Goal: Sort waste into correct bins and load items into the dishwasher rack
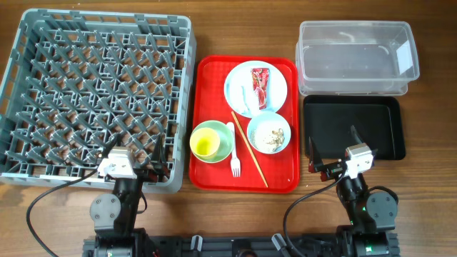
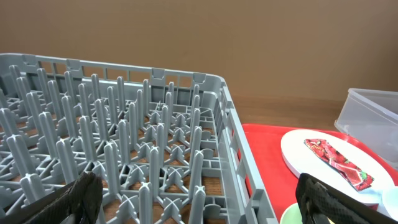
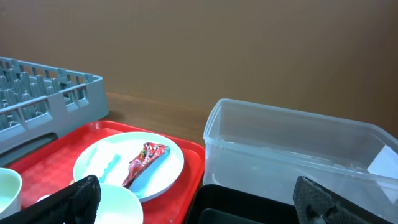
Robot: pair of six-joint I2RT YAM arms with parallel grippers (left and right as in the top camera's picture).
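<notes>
The grey dishwasher rack (image 1: 100,86) stands at the left, with nothing in it. On the red tray (image 1: 211,78) a pale blue plate (image 1: 275,89) holds the red wrapper (image 1: 260,86) and a white scrap (image 1: 246,98). A pale blue bowl (image 1: 269,133) holds rice-like crumbs. A light green bowl (image 1: 211,141) holds the yellow cup. The white fork (image 1: 233,155) and the chopstick (image 1: 248,148) lie between the bowls. The clear tub (image 1: 357,27) and the black tray (image 1: 371,121) sit at the right. My left gripper (image 1: 137,160) is open over the rack's near edge. My right gripper (image 1: 334,146) is open over the black tray.
The left wrist view shows the rack's pegs (image 2: 124,143), the plate (image 2: 298,149) and the wrapper (image 2: 339,163). The right wrist view shows the wrapper (image 3: 144,162), the clear tub (image 3: 298,149) and the black tray (image 3: 249,205). Bare wooden table surrounds everything.
</notes>
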